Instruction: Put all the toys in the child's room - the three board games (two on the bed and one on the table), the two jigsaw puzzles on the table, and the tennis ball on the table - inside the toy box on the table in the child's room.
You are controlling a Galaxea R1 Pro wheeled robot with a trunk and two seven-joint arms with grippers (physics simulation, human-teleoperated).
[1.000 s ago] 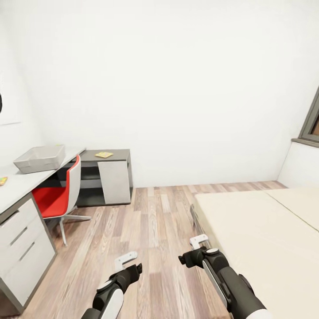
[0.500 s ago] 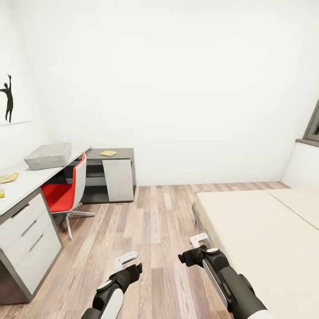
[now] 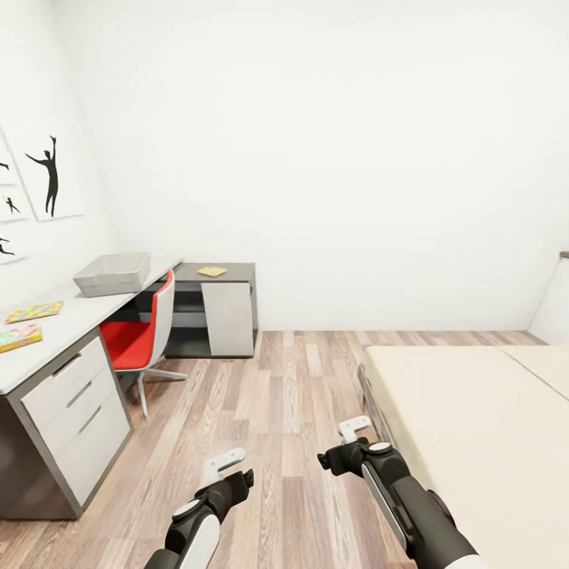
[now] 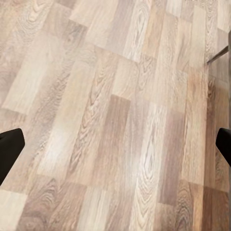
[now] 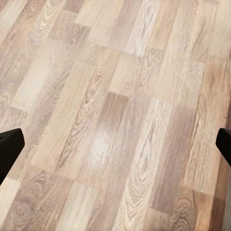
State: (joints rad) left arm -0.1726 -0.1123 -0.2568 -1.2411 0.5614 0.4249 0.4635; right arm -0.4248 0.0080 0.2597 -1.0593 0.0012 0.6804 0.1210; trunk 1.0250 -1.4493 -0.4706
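In the head view, the toy box (image 3: 113, 274) is seen on the table (image 3: 75, 320), with a puzzle (image 3: 34, 311) and a game (image 3: 19, 337) nearer along it; the bed (image 3: 474, 411) lies opposite. In the wrist views, the left gripper (image 4: 115, 144) and the right gripper (image 5: 115, 144) are held wide apart, empty, over floor (image 4: 115, 96).

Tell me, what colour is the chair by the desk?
The chair has a red seat and a white back, best seen in the head view.

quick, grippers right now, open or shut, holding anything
left gripper: open, holding nothing, over the wood floor
right gripper: open, holding nothing
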